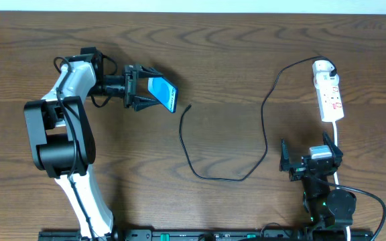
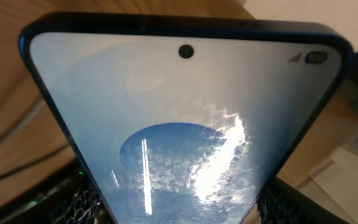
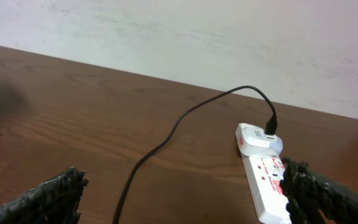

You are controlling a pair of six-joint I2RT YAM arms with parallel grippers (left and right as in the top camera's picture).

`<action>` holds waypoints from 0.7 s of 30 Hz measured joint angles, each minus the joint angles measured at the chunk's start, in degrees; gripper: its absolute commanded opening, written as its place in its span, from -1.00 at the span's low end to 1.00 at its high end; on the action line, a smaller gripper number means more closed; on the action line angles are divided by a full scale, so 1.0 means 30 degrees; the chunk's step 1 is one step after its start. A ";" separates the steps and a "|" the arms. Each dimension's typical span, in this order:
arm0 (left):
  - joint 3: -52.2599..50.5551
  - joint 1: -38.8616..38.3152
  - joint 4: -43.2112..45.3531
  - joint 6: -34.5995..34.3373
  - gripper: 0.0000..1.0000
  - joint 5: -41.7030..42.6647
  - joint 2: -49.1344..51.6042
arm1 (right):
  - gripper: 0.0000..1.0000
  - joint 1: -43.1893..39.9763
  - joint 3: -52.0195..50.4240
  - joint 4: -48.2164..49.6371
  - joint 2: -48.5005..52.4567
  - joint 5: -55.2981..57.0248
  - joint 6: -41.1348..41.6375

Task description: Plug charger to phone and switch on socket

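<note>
My left gripper (image 1: 141, 89) is shut on the phone (image 1: 163, 94), a slim handset with a bright blue screen, held tilted above the table at the upper left. In the left wrist view the phone (image 2: 185, 124) fills the frame between the jaws. The charger (image 1: 263, 114) is a thin black cable running from the socket (image 1: 328, 99) in a loop to its free plug (image 1: 187, 107), which lies on the table just right of the phone. The socket (image 3: 263, 180) is a white power strip with red markings. My right gripper (image 1: 308, 161) is open and empty, just below the socket.
The wooden table (image 1: 233, 60) stretches under everything. The socket's white cord (image 1: 338, 134) runs down beside my right gripper. A pale wall (image 3: 197, 37) stands behind the table's far edge.
</note>
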 measured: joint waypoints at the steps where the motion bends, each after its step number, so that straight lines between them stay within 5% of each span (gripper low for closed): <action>1: 0.0007 0.0000 0.0007 -0.0117 0.23 0.0306 0.0000 | 0.99 0.0000 0.0000 0.0007 0.0000 0.0000 0.0000; 21: 0.0000 0.0000 -0.0568 -0.1056 0.22 0.2390 0.0007 | 0.99 0.0000 0.0000 0.0000 0.0000 0.0000 0.0000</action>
